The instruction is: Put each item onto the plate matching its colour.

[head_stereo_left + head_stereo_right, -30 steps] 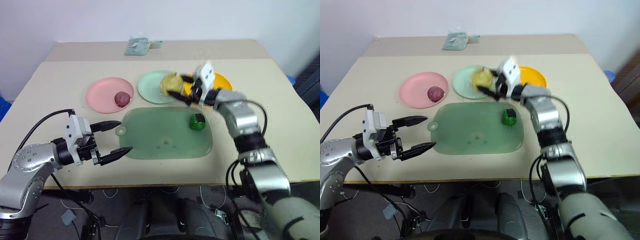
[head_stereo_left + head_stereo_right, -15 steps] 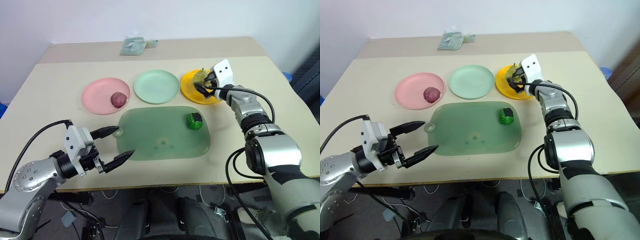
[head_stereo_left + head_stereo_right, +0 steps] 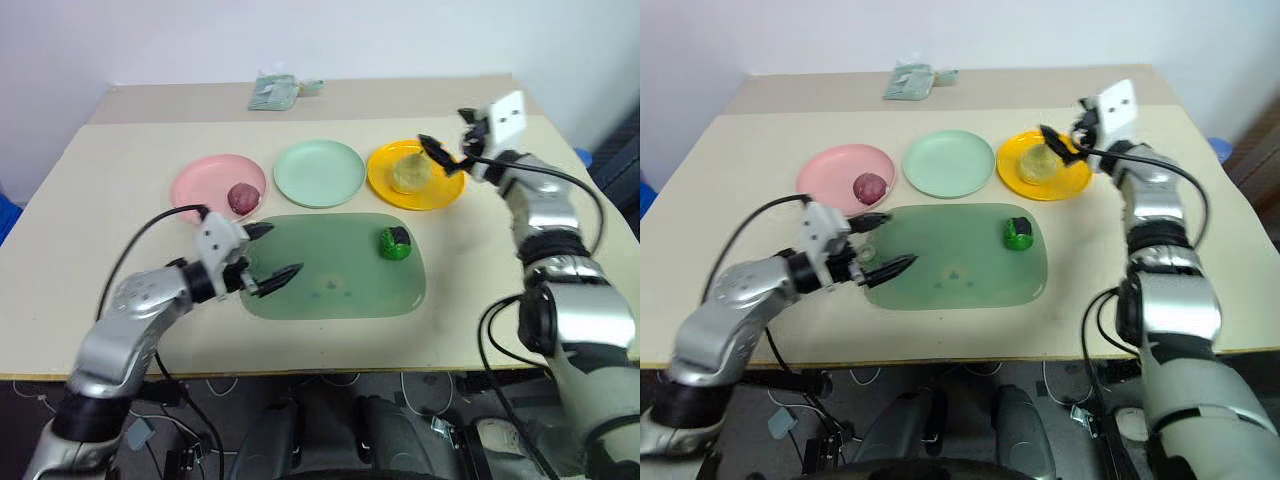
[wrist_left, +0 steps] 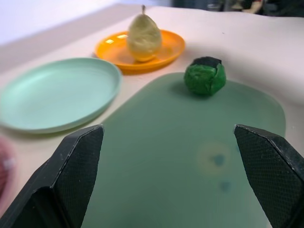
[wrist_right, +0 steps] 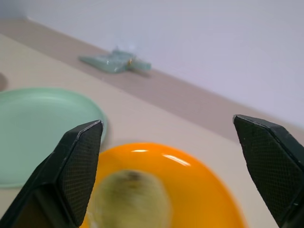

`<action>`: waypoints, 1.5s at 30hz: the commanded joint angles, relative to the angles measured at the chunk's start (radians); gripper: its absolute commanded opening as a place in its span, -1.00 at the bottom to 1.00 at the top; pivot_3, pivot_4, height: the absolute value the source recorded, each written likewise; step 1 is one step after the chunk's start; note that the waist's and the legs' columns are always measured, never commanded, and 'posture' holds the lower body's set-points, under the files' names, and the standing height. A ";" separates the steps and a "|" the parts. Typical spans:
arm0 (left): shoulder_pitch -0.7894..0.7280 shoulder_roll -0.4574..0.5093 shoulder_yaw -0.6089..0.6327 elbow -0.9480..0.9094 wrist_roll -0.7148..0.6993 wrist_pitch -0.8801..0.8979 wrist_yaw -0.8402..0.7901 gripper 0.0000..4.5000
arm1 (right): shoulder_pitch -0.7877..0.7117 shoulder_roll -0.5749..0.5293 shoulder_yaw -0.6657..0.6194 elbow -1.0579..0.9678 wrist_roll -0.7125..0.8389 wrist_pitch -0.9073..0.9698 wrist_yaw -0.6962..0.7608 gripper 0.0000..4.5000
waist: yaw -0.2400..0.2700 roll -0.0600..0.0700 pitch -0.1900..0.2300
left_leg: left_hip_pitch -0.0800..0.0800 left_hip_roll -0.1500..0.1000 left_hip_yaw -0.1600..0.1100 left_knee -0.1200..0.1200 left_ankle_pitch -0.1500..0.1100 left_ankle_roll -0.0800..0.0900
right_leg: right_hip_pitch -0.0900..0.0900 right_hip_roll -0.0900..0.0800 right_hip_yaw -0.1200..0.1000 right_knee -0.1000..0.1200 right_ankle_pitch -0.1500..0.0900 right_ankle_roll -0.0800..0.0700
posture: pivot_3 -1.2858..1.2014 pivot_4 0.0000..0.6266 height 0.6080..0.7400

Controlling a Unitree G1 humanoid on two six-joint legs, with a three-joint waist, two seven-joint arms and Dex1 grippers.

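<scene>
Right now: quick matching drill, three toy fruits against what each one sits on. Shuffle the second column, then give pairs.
Items:
1. dark red fruit
2. pale yellow pear
3. green fruit

Places:
A. translucent green board
B. pink plate
C. orange-yellow plate

Pairs: 1-B, 2-C, 3-A. The mint green plate holds nothing yet.

pink plate (image 3: 205, 187), mint green plate (image 3: 319, 173), orange-yellow plate (image 3: 440, 187); dark red fruit (image 3: 241, 197), pale yellow pear (image 3: 408, 168), green fruit (image 3: 395, 242) with black patch; translucent green board (image 3: 340, 285); beige surface (image 3: 120, 160).
</scene>
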 commanded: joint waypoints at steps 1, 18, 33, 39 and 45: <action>-0.110 -0.054 -0.065 0.141 0.046 -0.057 -0.061 1.00 | 0.224 -0.095 -0.076 -0.432 0.143 0.222 0.086 0.99 | 0.009 0.000 0.000 | 0.000 0.000 0.000 0.000 0.000 0.000 | 0.000 0.000 -0.001 0.000 0.000 0.000 | 0.03 -0.52 1.00; -0.546 -0.304 -0.163 0.861 0.203 -0.372 -0.349 1.00 | 1.217 -0.116 -0.537 -1.488 0.437 0.739 -0.071 0.99 | 0.022 -0.001 0.001 | 0.000 0.001 0.002 0.006 -0.001 0.001 | 0.001 -0.001 0.001 0.002 0.000 0.001 | 0.03 -0.52 1.00; -0.752 -0.491 -0.171 1.263 0.346 -0.570 -0.376 1.00 | 1.244 -0.069 -0.471 -1.624 0.465 0.762 -0.210 0.99 | 0.022 -0.004 0.002 | -0.001 0.001 0.002 0.007 -0.001 0.002 | 0.002 0.000 0.000 0.002 -0.001 0.002 | 0.03 -0.52 1.00; -0.807 -0.559 -0.163 1.375 0.405 -0.605 -0.300 1.00 | 1.223 -0.075 -0.450 -1.610 0.460 0.754 -0.211 0.99 | 0.023 -0.004 0.003 | -0.001 0.001 0.002 0.008 -0.001 0.003 | 0.002 0.000 0.000 0.002 -0.001 0.003 | 0.03 -0.52 1.00; -0.845 -0.609 -0.139 1.443 0.429 -0.620 -0.219 0.45 | 1.199 -0.085 -0.437 -1.608 0.462 0.761 -0.216 1.00 | 0.022 -0.004 0.003 | -0.001 0.001 0.002 0.009 -0.001 0.003 | 0.002 0.000 -0.001 0.002 -0.001 0.004 | 0.03 -0.52 1.00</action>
